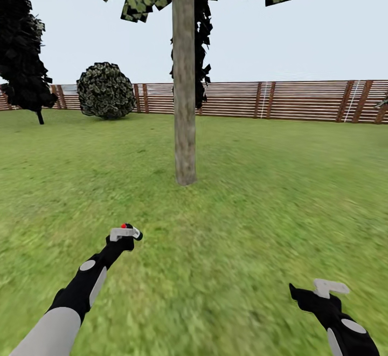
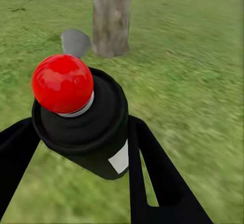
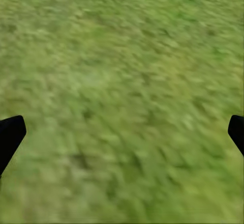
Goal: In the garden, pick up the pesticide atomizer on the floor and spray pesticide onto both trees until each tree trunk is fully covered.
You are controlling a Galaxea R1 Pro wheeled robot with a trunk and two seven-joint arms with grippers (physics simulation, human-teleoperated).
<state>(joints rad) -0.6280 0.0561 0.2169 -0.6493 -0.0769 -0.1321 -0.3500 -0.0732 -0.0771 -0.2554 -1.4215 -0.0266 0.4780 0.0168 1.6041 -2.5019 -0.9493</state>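
Left gripper (image 2: 81, 147) clamped on small dark red-tipped pesticide atomizer (image 2: 84, 122) facing mottled grey-brown tree trunk (image 1: 184, 75); right gripper (image 3: 122, 132) spread wide, empty over grass (image 3: 122, 56).

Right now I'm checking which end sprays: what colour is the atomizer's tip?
Bright red, on the dark atomizer; clearest in the left wrist view.
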